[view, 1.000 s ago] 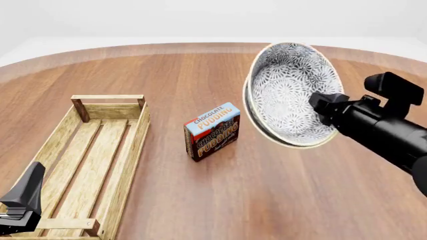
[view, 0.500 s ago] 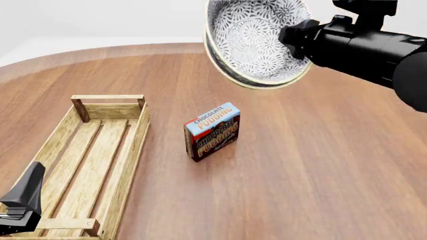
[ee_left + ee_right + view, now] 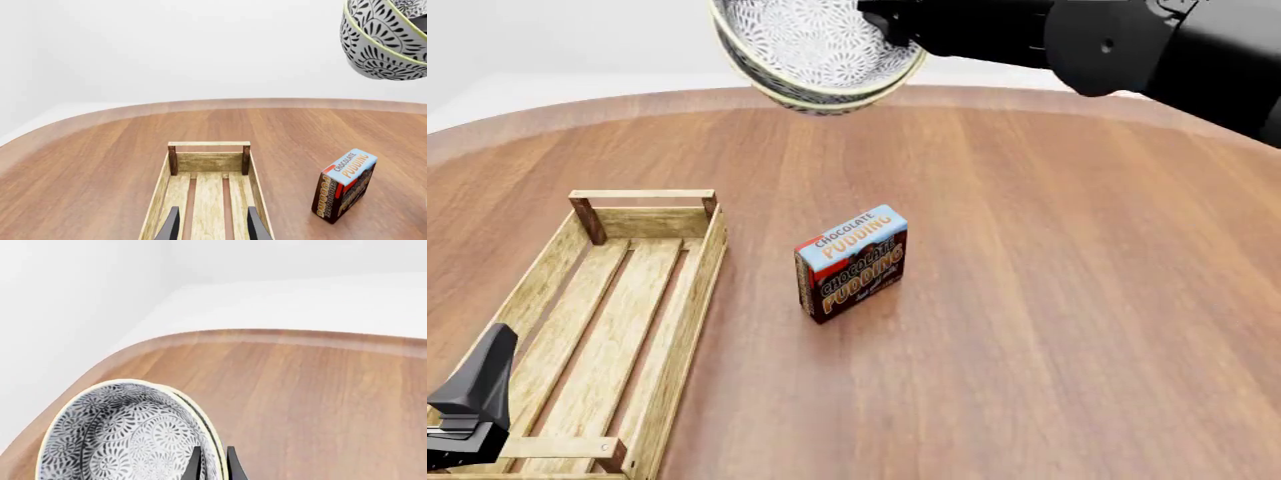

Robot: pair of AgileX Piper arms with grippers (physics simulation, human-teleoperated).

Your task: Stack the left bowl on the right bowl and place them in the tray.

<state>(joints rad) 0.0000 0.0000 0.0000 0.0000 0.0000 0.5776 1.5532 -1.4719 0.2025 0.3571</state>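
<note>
Two white bowls with a grey-black floral pattern are nested one inside the other point(image 3: 811, 45). My right gripper point(image 3: 888, 25) is shut on their shared rim and holds them tilted, high above the far middle of the table. In the right wrist view the inner bowl point(image 3: 120, 440) fills the lower part, and the fingers point(image 3: 195, 465) pinch the rim. The stack also shows in the left wrist view point(image 3: 383, 42). The light-wood slatted tray point(image 3: 701, 290) lies at the front left, with nothing in it. My left gripper point(image 3: 474, 400) is open over the tray's near end point(image 3: 209, 161).
A chocolate pudding box point(image 3: 851, 262) stands upright on the table's middle, right of the tray and below the lifted bowls; it also shows in the left wrist view point(image 3: 343, 184). The brown wooden table point(image 3: 1068, 330) stretches to the right.
My right arm has carried the nested bowls up and to the left, from right of the pudding box to high above the far table. The left arm has not moved.
</note>
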